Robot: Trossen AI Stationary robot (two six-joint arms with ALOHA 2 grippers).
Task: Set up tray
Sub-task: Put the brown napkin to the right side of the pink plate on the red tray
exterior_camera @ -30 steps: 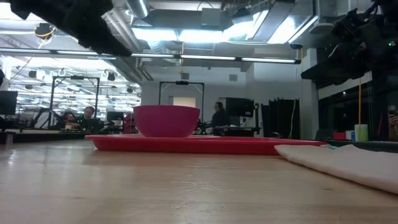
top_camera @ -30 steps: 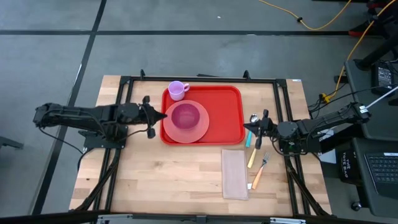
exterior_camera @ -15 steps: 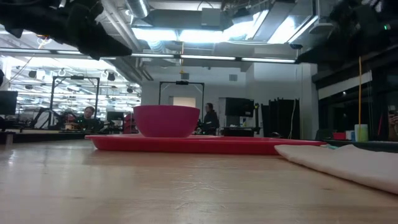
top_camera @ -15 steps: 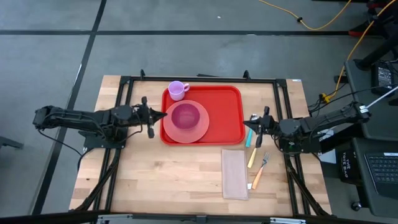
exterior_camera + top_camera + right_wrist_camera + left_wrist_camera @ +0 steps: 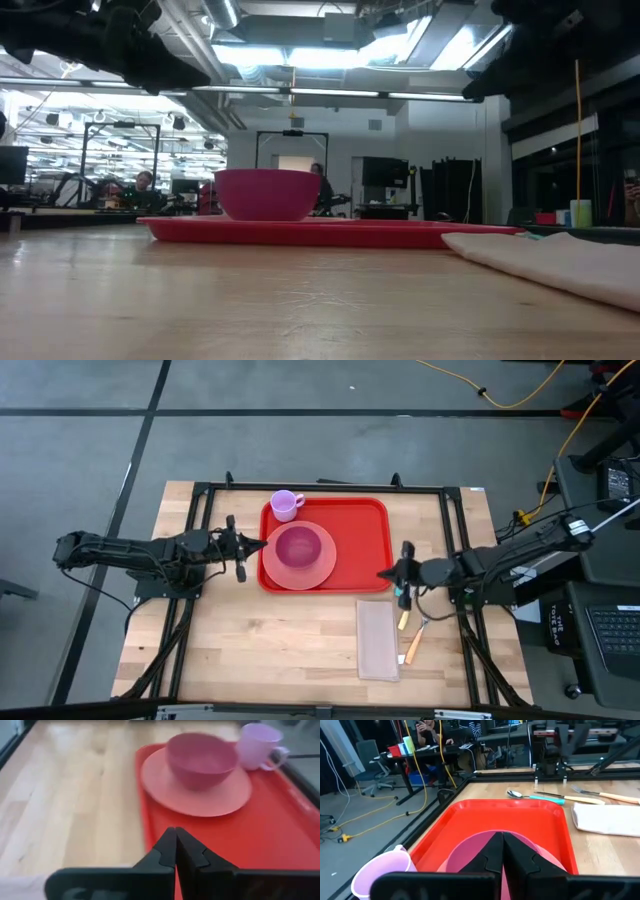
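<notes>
The red tray (image 5: 360,540) lies flat at the table's middle. On its left half sits a salmon-pink plate (image 5: 318,570) with a magenta bowl (image 5: 297,546) on it, and a lilac cup (image 5: 286,504) stands at the tray's far left corner. My left gripper (image 5: 262,546) is shut and hovers just off the tray's left rim, pointing at the bowl (image 5: 470,852). My right gripper (image 5: 385,573) is shut and hangs over the tray's near right corner (image 5: 150,827). In the low view both arms are well above the table.
A beige napkin (image 5: 377,639) lies near of the tray's right corner. Cutlery with coloured handles (image 5: 412,645) lies to its right, partly under my right arm; the left wrist view shows a spoon (image 5: 520,795) and a fork (image 5: 600,794). A black frame (image 5: 320,487) borders the table.
My right gripper has moved toward the table's left, from beside the cutlery to over the tray's near right corner, staying shut. The tray, plate, bowl and cup have not moved.
</notes>
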